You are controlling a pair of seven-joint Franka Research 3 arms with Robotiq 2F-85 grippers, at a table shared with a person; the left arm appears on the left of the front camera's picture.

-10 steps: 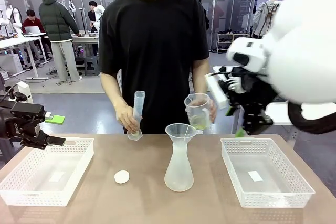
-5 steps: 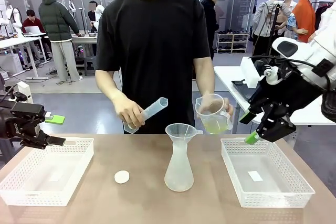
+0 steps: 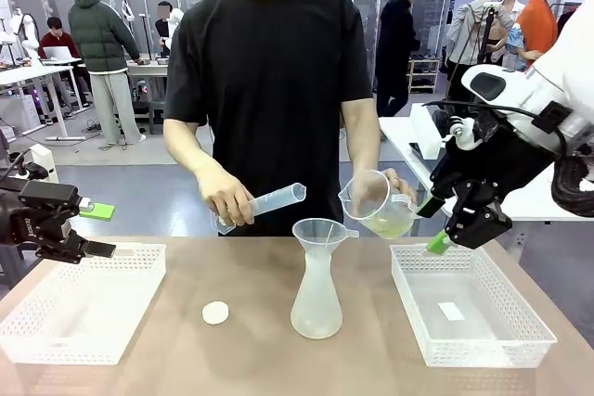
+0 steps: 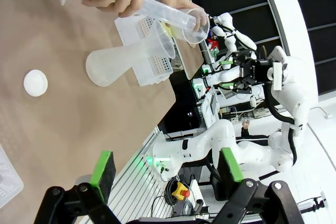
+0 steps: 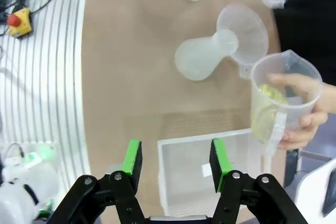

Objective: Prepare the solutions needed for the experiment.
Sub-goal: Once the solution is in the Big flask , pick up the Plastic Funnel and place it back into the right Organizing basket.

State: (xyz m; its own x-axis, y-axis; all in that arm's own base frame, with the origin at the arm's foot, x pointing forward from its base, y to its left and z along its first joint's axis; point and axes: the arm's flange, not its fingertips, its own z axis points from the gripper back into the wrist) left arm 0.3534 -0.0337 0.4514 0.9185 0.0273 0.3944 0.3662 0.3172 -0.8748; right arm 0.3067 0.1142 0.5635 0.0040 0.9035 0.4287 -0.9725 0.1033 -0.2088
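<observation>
Tipping is the main change: the graduated cylinder (image 3: 269,203), which stood upright at the tabletop's far edge a second ago, now lies nearly level in one hand (image 3: 225,201) of the person, its mouth just above the funnel (image 3: 321,232). The funnel sits in the frosted flask (image 3: 316,299) at the tabletop's middle. The beaker (image 3: 376,203) in the other hand (image 3: 399,185) has dropped lower and leans toward the funnel. The solution (image 3: 390,224), pale yellow-green, pools in the beaker's lower side, above the far edge between the funnel and the right basket (image 3: 487,351).

The right arm, which loomed large a second ago, has drawn back. The right gripper (image 3: 433,223) hangs over the right basket's far left corner, jaws apart and empty. The left gripper (image 3: 99,230) has not moved, jaws wide and empty over the far edge of the left basket (image 3: 65,345). The white cap (image 3: 215,312) lies where it did.

A white label (image 3: 451,311) in the right basket is too small to read.
</observation>
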